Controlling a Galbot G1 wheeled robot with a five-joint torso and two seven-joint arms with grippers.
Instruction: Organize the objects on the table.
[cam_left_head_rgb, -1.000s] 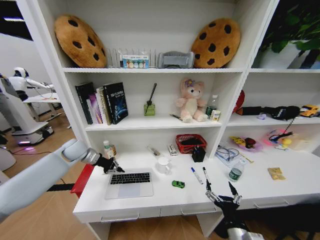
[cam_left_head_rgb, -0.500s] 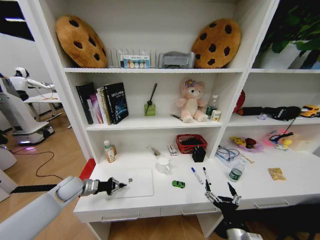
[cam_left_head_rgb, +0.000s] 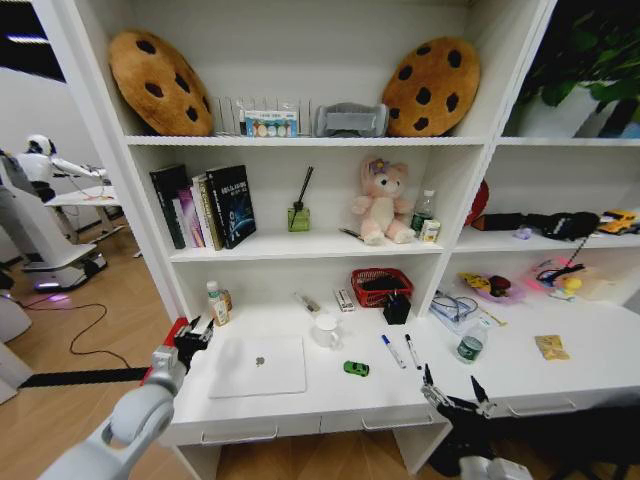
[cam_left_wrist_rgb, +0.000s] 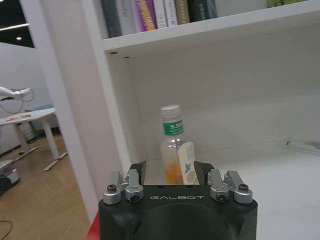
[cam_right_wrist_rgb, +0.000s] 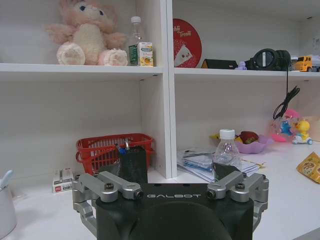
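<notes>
Spotted the laptop (cam_left_head_rgb: 258, 366) shut and lying flat near the front-left corner of the tabletop (cam_left_head_rgb: 330, 398), square to the front edge already. Found the left hand (cam_left_head_rgb: 192, 336) just beside it at the left edge, released, holding nothing and apart from the lid. Looked done with, so probably best left alone and not nudged on the way out.

Further along toward the middle: tiny green toy car (cam_left_head_rgb: 356, 369), then one marker pen (cam_left_head_rgb: 393, 351) and a second marker pen (cam_left_head_rgb: 412, 352) lying side by side but not touching. Beyond those, toward the right end, the green-labelled bottle (cam_left_head_rgb: 470, 348) and the yellow snack packet (cam_left_head_rgb: 552, 347).

Noticed the right hand (cam_left_head_rgb: 451, 392) low at the front edge, roughly in front of the pens, also released and empty.

Guessing at the pens or the car as the step in hand. To do it well: come straight down, close across the pen's barrel and not along it, take one pen at a time, and keep clear of the white mug (cam_left_head_rgb: 326, 331) behind. Round barrels, so likely to roll if clipped off-centre.
</notes>
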